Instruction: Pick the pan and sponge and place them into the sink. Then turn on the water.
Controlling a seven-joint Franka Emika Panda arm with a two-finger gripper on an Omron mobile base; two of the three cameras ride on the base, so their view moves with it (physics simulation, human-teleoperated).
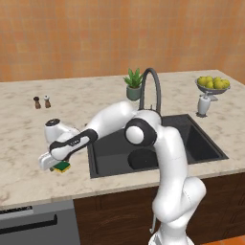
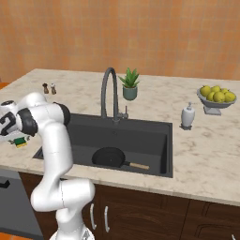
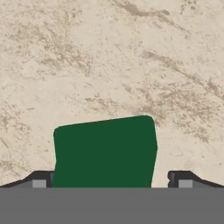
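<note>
We see the pincer (image 3: 111, 183) spread wide over the sponge (image 3: 105, 153), one finger on each side, green top up on the marble bench (image 1: 28, 158) left of the sink (image 2: 154, 136). The pan (image 2: 108, 157) lies in the basin.

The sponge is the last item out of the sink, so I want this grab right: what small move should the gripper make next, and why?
Probably lower slightly and close. The pan already lies in the sink. In the hand view the open gripper straddles the sponge, one fingertip at each side, and the sponge lies flat on the counter.
</note>
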